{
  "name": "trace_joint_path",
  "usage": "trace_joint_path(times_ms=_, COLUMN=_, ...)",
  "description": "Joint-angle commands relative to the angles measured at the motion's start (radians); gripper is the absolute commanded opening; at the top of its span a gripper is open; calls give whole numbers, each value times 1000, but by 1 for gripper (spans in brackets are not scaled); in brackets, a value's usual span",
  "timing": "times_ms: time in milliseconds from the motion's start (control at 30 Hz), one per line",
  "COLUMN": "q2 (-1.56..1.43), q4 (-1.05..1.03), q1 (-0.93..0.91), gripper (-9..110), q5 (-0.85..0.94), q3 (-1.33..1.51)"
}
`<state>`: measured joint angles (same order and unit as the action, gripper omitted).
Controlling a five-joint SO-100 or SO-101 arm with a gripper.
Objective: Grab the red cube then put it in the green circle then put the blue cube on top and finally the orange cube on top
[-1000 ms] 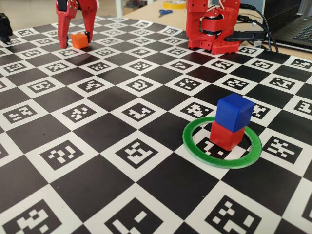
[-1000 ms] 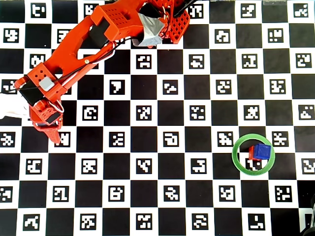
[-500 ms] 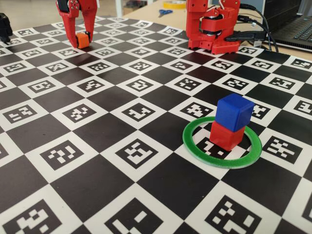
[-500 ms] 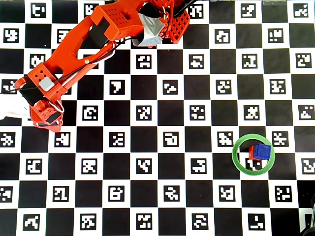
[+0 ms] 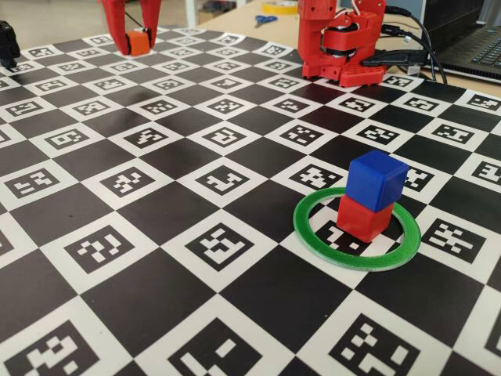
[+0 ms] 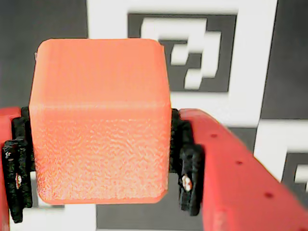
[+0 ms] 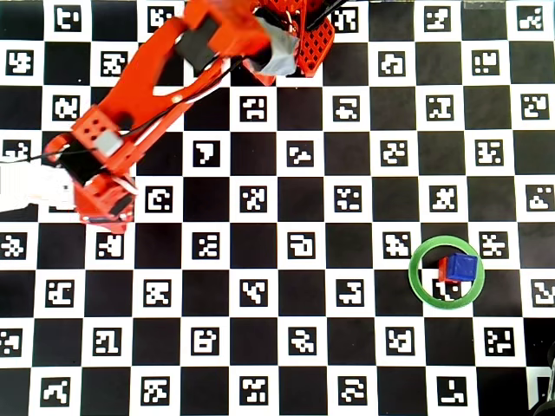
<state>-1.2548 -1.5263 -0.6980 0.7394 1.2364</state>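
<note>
Orange cube (image 6: 98, 120) fills about a third of the wrist view, clamped between the gripper's (image 6: 98, 159) two red fingers, whose black pads (image 6: 185, 163) press flat on its left and right side faces. It sits square in that grasp, top edge level, one smooth face turned up and a textured face toward the camera; being a cube, it has no long axis to speak of. In the fixed view it shows as a small orange block (image 5: 140, 42) at the far left of the board, between the two fingers of the gripper (image 5: 138, 39), whose upper part runs off the top edge. Whether it touches the board there cannot be told.

Largest in the scene is the checkerboard mat (image 7: 277, 286) of black squares and white squares printed with markers. Next is the red arm (image 7: 156, 78), reaching from its base (image 5: 340, 43) at the far edge down to the left side in the overhead view; the cube itself is hidden under the arm there.

Well apart, toward the right, lies the green circle (image 5: 313, 235), flat on the mat. Inside it stands the red cube (image 5: 362, 219), and the blue cube (image 5: 376, 180) rests on top, shifted a little to the right and turned slightly against the one below, so the red shows at the left in the overhead view (image 7: 444, 267) beside the blue (image 7: 463, 266).
</note>
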Motion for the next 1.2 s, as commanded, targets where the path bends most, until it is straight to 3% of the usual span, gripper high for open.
trace_joint_path(times_ms=0, q2=-236, q4=-40, q1=107, gripper=8, q5=-91, q3=46)
trace_joint_path(times_ms=400, q2=-382, q4=-169, q1=575, gripper=7, q5=-489, q3=215)
trace_joint_path(times_ms=667, q2=-359, q4=-170, q1=934, gripper=6, q5=-716, q3=184)
trace_joint_path(times_ms=1167, q2=-109, q4=-199, q1=1236, gripper=11, q5=-1043, q3=-104)
